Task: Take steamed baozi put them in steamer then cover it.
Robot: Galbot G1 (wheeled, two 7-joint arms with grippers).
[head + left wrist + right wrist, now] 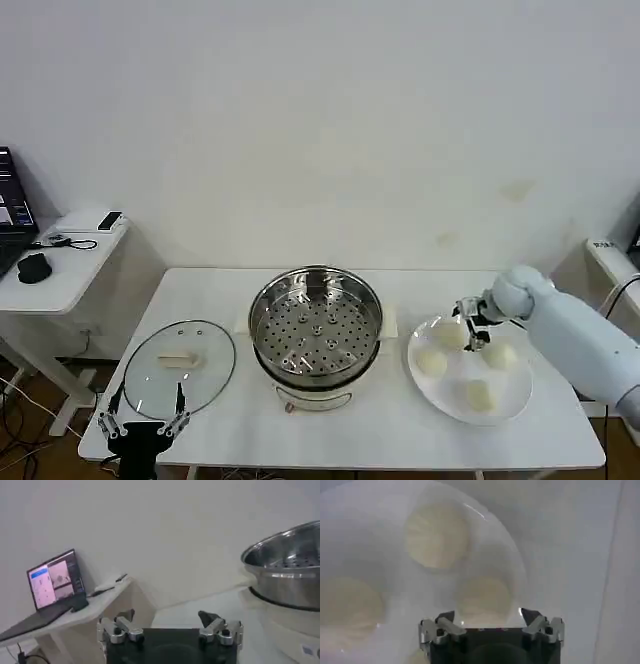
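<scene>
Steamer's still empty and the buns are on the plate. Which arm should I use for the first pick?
Right. The right gripper hangs open directly over the baozi on the white plate, beside the steamer. The left gripper sits at the table's near edge by the cover.

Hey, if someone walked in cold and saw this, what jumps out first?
The shiny steel steamer sits open and empty mid-table. The right pincer hangs open over the white plate of pale buns on the steamer's right. On its left the glass lid lies flat, with the left pincer open at the table's near edge.
</scene>
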